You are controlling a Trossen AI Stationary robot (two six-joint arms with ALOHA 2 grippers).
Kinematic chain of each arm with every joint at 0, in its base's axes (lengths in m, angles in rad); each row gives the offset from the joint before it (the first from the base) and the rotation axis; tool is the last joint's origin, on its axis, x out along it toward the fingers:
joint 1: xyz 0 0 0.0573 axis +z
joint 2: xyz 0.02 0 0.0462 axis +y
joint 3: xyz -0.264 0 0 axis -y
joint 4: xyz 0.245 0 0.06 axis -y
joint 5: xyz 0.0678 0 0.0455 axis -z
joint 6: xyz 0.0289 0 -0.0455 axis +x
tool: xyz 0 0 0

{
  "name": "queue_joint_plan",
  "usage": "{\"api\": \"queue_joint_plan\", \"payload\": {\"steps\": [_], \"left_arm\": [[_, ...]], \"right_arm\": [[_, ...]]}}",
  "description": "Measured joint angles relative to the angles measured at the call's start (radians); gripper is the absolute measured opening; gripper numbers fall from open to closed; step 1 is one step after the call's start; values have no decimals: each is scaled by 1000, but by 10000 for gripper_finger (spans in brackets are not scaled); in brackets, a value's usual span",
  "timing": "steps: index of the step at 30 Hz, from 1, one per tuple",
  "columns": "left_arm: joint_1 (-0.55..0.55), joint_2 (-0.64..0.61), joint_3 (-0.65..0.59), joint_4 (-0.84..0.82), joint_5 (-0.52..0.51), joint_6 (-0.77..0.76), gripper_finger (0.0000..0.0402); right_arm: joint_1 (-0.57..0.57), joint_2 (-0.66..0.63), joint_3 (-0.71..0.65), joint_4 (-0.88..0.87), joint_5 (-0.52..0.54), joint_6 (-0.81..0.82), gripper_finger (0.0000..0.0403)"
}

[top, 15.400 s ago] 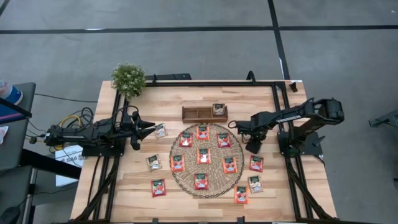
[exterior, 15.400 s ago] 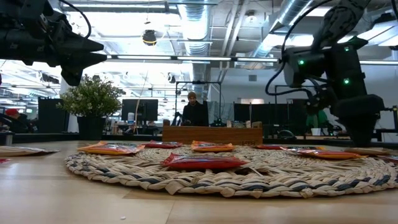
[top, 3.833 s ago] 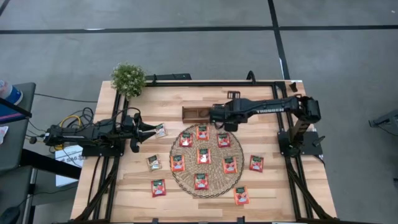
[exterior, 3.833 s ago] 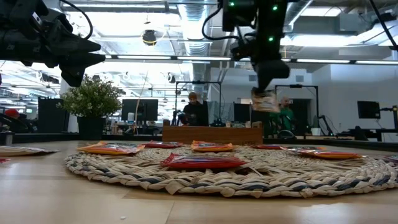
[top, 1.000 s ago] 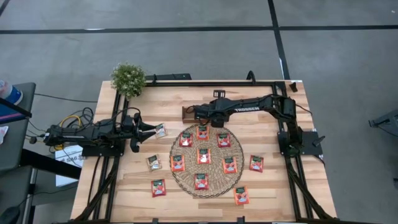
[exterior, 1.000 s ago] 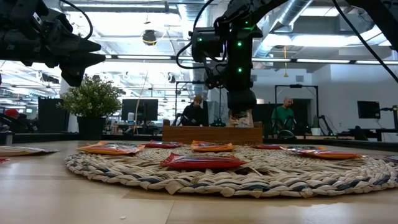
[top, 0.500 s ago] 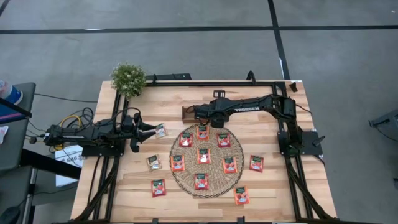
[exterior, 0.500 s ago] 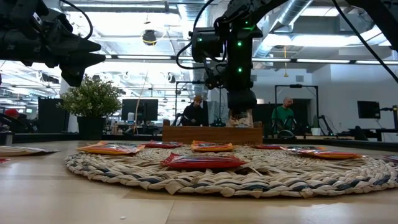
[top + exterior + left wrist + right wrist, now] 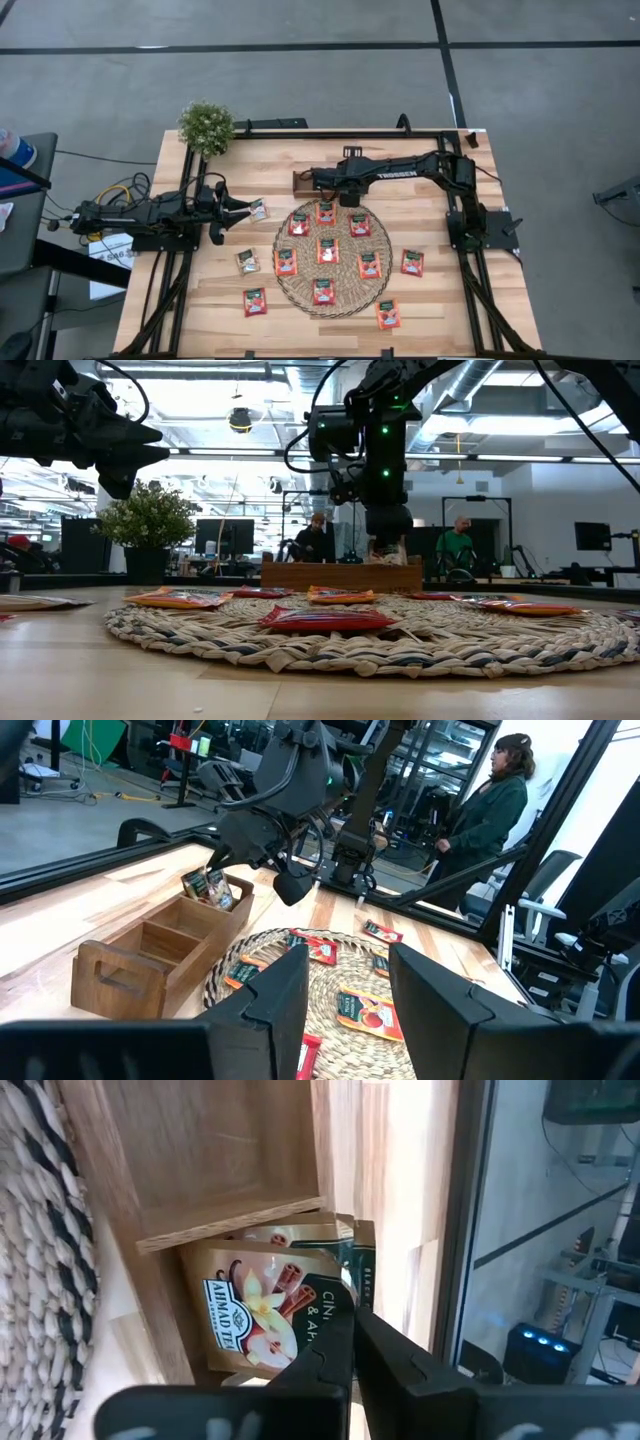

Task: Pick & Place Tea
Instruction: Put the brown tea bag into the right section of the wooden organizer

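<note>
Tea sachets (image 9: 327, 250): red-orange, dark green top band; several (image 9: 262, 1315) pale tan with white flower and brown cinnamon-stick print. Woven mat (image 9: 345, 296): straw-beige, black-flecked braid. Compartment tray (image 9: 160, 952): mid-brown wood. Table (image 9: 440, 310): light blond planks. Arms black; plant (image 9: 206, 126) green

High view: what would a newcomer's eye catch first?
The right gripper reaches over the wooden tray at the table's far side, fingers shut on a pale tea sachet. Below it, red tea sachets dot the round woven mat. The left gripper waits at the left.
</note>
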Motion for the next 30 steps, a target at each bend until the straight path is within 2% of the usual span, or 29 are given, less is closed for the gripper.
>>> {"api": "queue_joint_plan", "payload": {"steps": [15, 20, 24, 30], "left_arm": [[0, 0, 0, 0, 0, 0, 133], [0, 0, 0, 0, 0, -3, 133], [0, 0, 0, 1, 0, -9, 133], [0, 0, 0, 1, 1, -11, 133]], "right_arm": [[5, -7, 0, -19, 6, -12, 112], [51, -44, 33, -160, 35, 42, 106], [101, -140, 17, -211, 31, 48, 95], [122, -373, -141, -206, -13, 160, 82]]}}
